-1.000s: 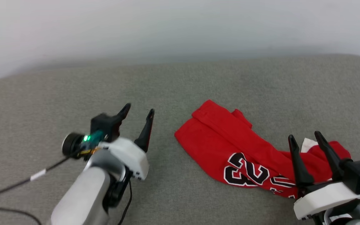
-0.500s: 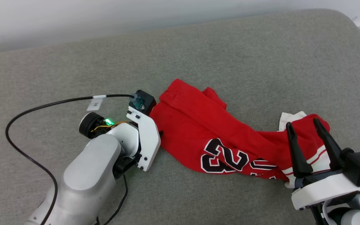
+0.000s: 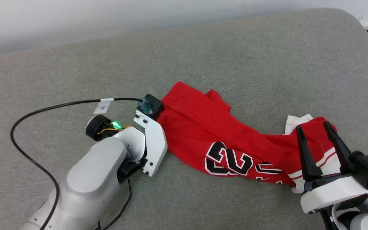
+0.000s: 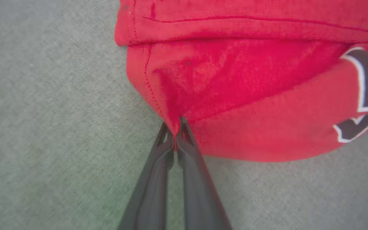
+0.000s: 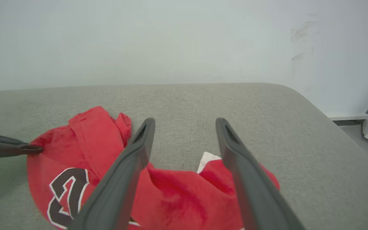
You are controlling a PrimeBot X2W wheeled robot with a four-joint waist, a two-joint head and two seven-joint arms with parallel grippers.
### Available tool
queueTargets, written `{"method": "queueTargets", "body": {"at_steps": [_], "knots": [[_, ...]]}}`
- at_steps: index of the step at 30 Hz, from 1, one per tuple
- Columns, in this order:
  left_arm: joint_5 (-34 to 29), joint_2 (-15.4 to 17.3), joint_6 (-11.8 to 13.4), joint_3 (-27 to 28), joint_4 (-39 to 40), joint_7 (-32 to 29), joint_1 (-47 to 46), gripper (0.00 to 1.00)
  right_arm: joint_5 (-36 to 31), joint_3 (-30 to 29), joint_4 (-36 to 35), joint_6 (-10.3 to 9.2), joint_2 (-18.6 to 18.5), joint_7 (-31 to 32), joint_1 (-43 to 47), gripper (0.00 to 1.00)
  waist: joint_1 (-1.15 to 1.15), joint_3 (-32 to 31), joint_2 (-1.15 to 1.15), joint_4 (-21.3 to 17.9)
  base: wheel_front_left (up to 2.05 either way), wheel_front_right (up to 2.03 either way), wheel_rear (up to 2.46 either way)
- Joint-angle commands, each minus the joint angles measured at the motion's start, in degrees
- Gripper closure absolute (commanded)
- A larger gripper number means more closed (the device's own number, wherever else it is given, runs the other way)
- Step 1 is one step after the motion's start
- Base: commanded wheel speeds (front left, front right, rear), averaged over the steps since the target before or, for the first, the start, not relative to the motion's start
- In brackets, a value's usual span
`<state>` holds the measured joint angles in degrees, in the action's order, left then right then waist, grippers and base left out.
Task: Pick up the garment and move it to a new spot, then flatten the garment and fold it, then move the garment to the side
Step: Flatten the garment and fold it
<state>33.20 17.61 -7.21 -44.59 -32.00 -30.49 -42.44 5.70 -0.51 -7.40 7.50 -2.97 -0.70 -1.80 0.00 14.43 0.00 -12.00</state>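
Open grey cushion (image 3: 75,64) is surrounding the garment (image 3: 203,127), rounded edge curving at right. My left gripper (image 4: 174,129) is pinching the garment's hem corner; my right gripper (image 5: 185,121) is hovering, fingers wide, above its striped end.

the grey cushion (image 3: 251,54) lay bare along its far edge and out to its far right corner, with open passage there. the crumpled garment (image 3: 200,127) sprawled from the middle to the near right edge, and a black cable (image 3: 40,110) looped over the near left.
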Motion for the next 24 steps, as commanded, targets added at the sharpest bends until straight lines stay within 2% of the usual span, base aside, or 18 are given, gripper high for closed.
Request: {"method": "queueTargets", "body": {"at_steps": [1, 6, 11, 19, 21, 24], "knots": [[-0.6, 0.5, 1.0, 1.0, 0.4, 3.2, 0.8, 1.00, -0.1, -0.1, 0.1, -0.02, 0.1, 0.4, 0.2, 0.00, 0.00, -2.1, 0.00, 2.0, 0.00, 0.00, 0.00], [-0.7, 2.3, 4.5, 4.4, 3.2, 12.7, 3.7, 1.00, -0.8, -0.9, 0.2, -0.02, 0.1, 1.7, 1.7, 0.00, 0.00, -6.7, 0.00, 6.3, 0.00, 0.00, 0.00], [1.1, 6.1, 9.5, 9.0, 8.3, 18.0, 10.0, 1.00, -1.1, -1.6, -0.6, -0.02, 0.1, 3.2, 3.7, 0.00, 0.00, -10.7, 0.00, 10.7, 0.00, 0.00, 0.00], [7.8, 12.1, 20.6, 17.0, 19.3, 19.5, 30.6, 1.00, -0.3, -2.8, -1.6, -0.02, 0.1, 5.0, 7.2, 0.00, 0.00, -14.2, 0.00, 15.1, 0.00, 0.00, 0.00], [9.6, 12.7, 22.9, 18.2, 21.0, 19.3, 36.6, 1.00, -0.1, -3.0, -1.7, -0.02, 0.1, 5.2, 8.2, 0.00, 0.00, -14.8, 0.00, 15.5, 0.00, 0.00, 0.00], [13.0, 11.6, 25.2, 19.5, 22.9, 19.3, 44.3, 1.00, 0.1, -3.2, -1.8, -0.02, 0.1, 5.4, 9.0, 0.00, 0.00, -15.4, 0.00, 15.7, 0.00, 0.00, 0.00]]}}
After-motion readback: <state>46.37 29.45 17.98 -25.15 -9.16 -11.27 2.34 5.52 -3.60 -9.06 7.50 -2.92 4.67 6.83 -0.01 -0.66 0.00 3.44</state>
